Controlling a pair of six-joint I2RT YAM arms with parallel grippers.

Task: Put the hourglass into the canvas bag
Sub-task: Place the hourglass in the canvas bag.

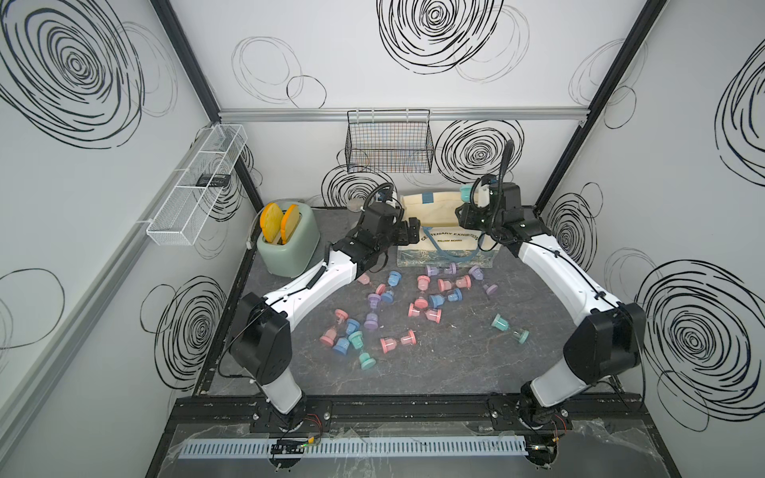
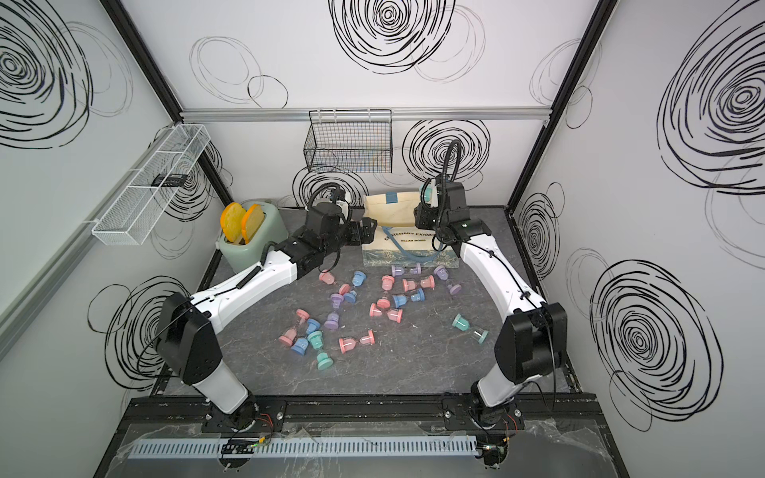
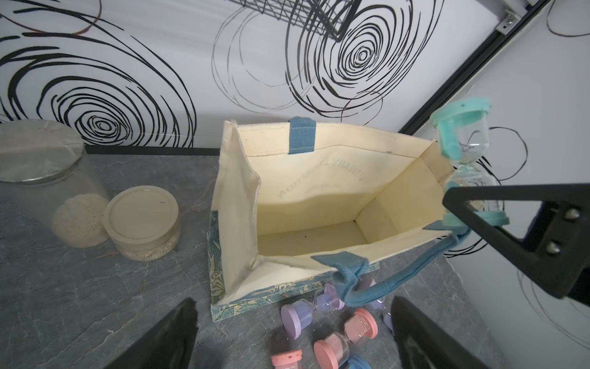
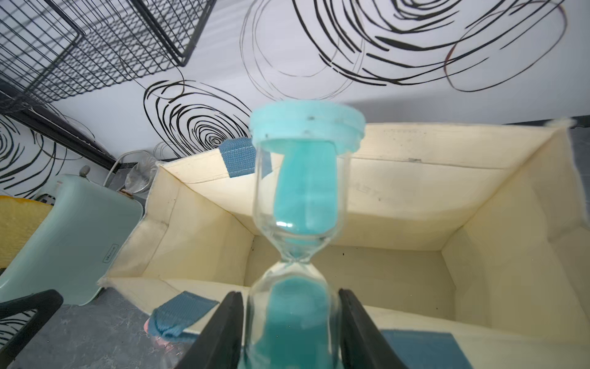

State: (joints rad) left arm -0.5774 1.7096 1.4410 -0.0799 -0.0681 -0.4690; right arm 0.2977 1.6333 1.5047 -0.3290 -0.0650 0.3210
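The teal hourglass [image 4: 305, 191] stands upright in the right gripper [image 4: 290, 297], above the open canvas bag [image 4: 415, 191].

Risk: the tool appears to hang over the bag's near corner, not its middle. On release the hourglass could strike the rim or the blue handle [image 3: 383, 284] draped below the tool and fall outside. The smooth glass may also slip.

Left gripper [image 3: 293, 303]: jaws wide apart, empty, near the bag's end.

Right gripper: clamped on the hourglass's lower bulb.

canvas bag [image 1: 451, 248], mid-frame: arched black "centenary exhibition", partly hidden; "william morris" beneath. toaster [image 4: 73, 239], lower left: small label, illegible.
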